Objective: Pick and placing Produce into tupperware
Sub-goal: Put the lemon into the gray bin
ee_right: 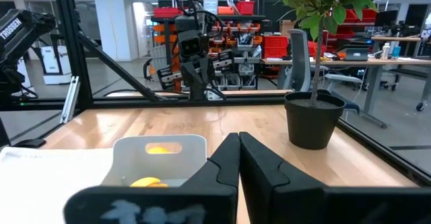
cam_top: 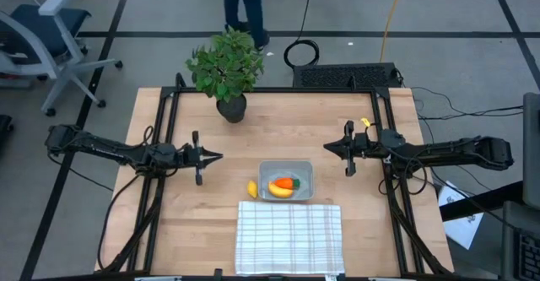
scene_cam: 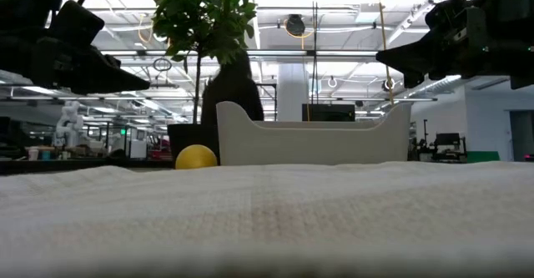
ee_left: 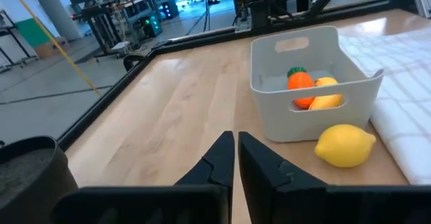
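Hovering over the bare wood at the left of the high view, the left gripper [cam_top: 218, 155] holds nothing, and its two dark fingers [ee_left: 219, 163] are almost pressed together, with only a thin gap between them. Right of it, near the lower middle of the frame, the small yellow lemon-shaped piece [cam_top: 251, 188] lies on the light wooden table [cam_top: 169, 230], just beside the left wall of the small clear-greyish rectangular plastic container [cam_top: 308, 173]; I cannot tell if it touches the wall. Inside this container lie the orange toy carrot with a green top [cam_top: 285, 183] and the curved yellow-orange toy banana [cam_top: 281, 191], one against the other. Directly below the container the white checked cloth [cam_top: 288, 237] is spread flat. Above and left of the container, near the far edge, the leafy green plant in a dark pot [cam_top: 226, 68] stands upright. At the right of the frame the right gripper [cam_top: 326, 148] hangs over the table with its fingers [ee_right: 262, 167] clenched together and empty, well apart from the container.
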Available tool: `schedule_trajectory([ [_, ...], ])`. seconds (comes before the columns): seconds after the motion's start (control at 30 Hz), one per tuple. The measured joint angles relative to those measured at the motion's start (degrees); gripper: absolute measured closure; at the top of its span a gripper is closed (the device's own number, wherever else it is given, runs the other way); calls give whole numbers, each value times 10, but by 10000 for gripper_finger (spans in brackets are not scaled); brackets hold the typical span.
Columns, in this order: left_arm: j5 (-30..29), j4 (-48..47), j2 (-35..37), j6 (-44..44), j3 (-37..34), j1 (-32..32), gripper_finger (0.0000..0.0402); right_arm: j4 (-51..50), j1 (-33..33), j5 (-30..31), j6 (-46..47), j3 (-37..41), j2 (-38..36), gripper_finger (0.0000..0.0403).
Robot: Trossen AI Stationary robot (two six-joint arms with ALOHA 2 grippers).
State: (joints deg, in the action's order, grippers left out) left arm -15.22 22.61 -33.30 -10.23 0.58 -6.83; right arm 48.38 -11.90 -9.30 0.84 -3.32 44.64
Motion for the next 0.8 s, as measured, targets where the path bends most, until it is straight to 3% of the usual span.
schedule_trajectory([
  [0.17, 6, 0, -1, 17, 0, 0, 376, 0, 0, 0, 0, 0, 0, 403],
  [0.27, 50, -4, -1, 4, 2, -5, 382, 0, 0, 0, 0, 0, 0, 403],
  [0.43, 67, -61, -18, -5, 42, -28, 397, 0, 0, 1, 0, 0, 0, 403],
  [0.8, 68, -84, -185, 10, 131, -76, 397, 0, 0, 2, 0, 0, 0, 403],
])
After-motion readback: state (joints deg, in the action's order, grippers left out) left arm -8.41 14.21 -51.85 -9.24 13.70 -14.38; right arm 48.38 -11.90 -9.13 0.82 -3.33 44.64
